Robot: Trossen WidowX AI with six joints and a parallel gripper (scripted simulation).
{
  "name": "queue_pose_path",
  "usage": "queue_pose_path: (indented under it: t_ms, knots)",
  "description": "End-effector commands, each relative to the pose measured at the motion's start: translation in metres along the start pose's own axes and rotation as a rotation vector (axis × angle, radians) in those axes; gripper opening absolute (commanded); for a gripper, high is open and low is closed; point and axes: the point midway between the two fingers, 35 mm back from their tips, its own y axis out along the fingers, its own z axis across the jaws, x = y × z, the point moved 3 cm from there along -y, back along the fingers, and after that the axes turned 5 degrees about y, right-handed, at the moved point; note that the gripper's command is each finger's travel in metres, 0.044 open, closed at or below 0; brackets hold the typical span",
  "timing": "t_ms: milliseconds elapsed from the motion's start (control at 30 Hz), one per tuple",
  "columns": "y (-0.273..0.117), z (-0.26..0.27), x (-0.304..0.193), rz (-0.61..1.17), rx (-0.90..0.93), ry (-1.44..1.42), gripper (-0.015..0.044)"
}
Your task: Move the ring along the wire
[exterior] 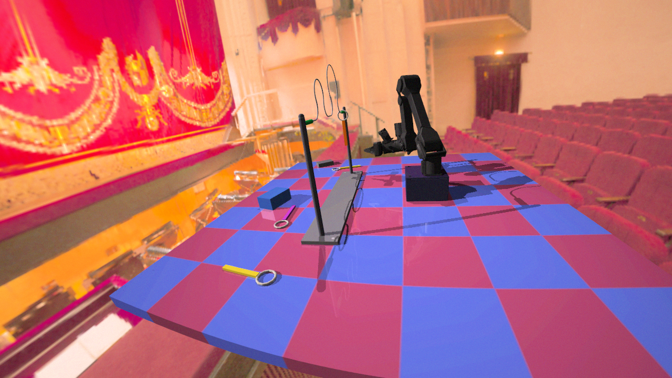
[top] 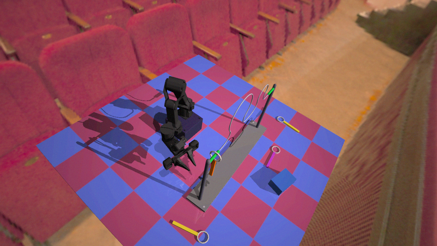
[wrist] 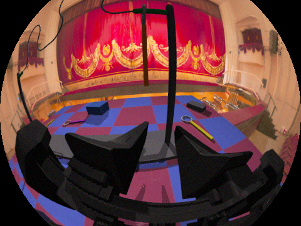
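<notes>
Currently, the jaws stand partly apart with nothing between them, raised above the checkered worktop and clear of the orange handle. Top view: task ring hangs around the near green section, beside the near post; handle points down. Grey wire curves from there to the far green section at the far post. Both posts rise from a grey base plate. Right of the plate: blue block, magenta-handled ring, and, farther back, a yellow-handled ring. A second yellow-handled ring lies at the near side. Exterior and wrist views also record a dark block near this one.
</notes>
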Motion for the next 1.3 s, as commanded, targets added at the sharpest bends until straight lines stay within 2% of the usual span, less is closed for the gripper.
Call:
queue_pose_path:
  t_ms: [0, 300, 1267]
  knots:
    - [0.002, 0.004, -0.002, -0.004, 0.025, -0.003, 0.0160]
    - [0.041, 0.014, 0.045, -0.069, 0.230, -0.147, 0.0160]
    - [0.077, 0.021, 0.049, -0.073, 0.235, -0.150, 0.0160]
